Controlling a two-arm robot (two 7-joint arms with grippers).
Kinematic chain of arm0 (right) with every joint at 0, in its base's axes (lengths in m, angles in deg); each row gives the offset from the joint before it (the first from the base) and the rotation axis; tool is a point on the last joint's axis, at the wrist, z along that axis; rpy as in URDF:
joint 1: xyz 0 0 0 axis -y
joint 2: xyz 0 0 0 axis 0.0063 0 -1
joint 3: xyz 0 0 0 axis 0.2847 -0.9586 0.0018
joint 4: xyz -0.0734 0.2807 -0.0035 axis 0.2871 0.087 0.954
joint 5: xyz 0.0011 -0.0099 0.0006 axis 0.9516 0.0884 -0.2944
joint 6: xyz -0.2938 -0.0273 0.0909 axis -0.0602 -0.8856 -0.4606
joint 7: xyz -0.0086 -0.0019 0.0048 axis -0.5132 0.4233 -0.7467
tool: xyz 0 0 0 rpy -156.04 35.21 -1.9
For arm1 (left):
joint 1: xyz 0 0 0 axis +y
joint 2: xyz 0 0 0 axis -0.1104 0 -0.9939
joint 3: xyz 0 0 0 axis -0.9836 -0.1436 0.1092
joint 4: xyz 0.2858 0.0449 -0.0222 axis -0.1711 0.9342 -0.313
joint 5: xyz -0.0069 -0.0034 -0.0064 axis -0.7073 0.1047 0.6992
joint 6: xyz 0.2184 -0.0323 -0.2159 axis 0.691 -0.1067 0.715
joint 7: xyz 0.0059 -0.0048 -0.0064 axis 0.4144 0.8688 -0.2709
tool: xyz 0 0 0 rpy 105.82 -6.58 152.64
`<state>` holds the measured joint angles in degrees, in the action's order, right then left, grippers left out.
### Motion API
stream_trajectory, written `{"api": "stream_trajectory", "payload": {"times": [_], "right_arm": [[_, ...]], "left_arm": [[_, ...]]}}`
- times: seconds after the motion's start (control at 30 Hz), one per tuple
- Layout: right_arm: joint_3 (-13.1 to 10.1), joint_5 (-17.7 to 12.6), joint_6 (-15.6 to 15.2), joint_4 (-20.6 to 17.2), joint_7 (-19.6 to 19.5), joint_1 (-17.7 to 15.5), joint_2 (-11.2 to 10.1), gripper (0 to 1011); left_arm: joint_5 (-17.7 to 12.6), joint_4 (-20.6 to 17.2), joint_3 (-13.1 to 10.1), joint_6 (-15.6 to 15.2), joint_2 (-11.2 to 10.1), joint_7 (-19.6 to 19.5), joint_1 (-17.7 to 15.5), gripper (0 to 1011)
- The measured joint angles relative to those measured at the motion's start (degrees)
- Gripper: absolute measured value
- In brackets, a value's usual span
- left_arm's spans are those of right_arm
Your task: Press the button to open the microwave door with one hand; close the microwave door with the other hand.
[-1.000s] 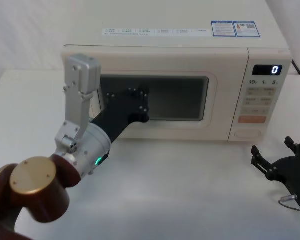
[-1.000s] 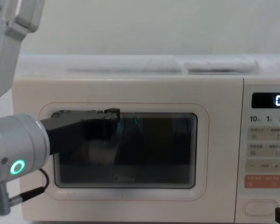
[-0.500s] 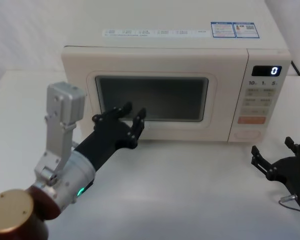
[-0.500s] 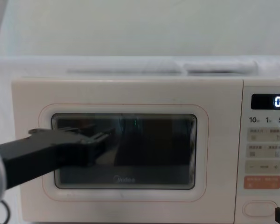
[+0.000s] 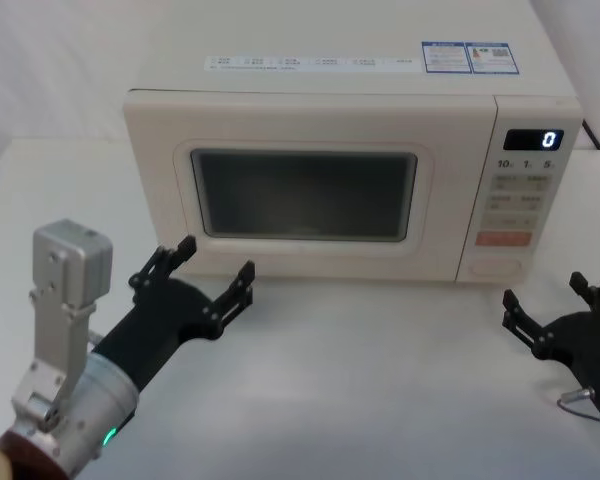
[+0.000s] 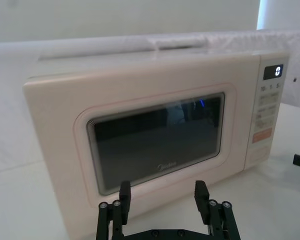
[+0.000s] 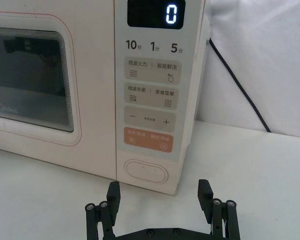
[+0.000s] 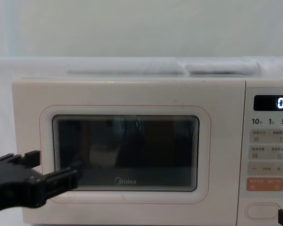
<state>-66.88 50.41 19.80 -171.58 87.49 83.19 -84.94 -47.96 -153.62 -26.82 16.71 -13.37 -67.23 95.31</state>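
Observation:
The microwave door (image 5: pixel 305 195) lies flush with the cream oven front, its dark window facing me. The wide cream button (image 5: pixel 499 268) sits at the foot of the control panel, below the orange key. My left gripper (image 5: pixel 217 256) hovers low over the table in front of the door's lower left corner, apart from it, open and empty. The left wrist view has its fingertips (image 6: pixel 124 189) spread before the door (image 6: pixel 157 140). My right gripper (image 5: pixel 543 290) rests open near the table's right side. In the right wrist view it (image 7: pixel 159 187) faces the button (image 7: pixel 146 171), a short gap away.
The display (image 5: pixel 536 140) reads 0. A black cable (image 7: pixel 240 90) runs down the wall to the right of the oven. The white tabletop (image 5: pixel 380 370) spreads bare between the two grippers.
My left gripper has drawn back from the door window, down and toward me, and has gone from shut to open. The door stays closed and the right arm has not moved.

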Motion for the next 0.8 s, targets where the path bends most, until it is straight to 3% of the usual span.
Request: {"api": "stream_trajectory", "payload": {"times": [0.27,0.8], "right_arm": [[0.0,0.0,0.0,0.0,0.0,0.0,0.0,1002],[0.0,0.0,0.0,0.0,0.0,0.0,0.0,1002]], "left_arm": [[0.17,1.09,1.09,1.21,0.42,0.09,2.7,1001],[-0.14,3.73,1.56,2.06,1.6,0.68,4.13,1001]]}}
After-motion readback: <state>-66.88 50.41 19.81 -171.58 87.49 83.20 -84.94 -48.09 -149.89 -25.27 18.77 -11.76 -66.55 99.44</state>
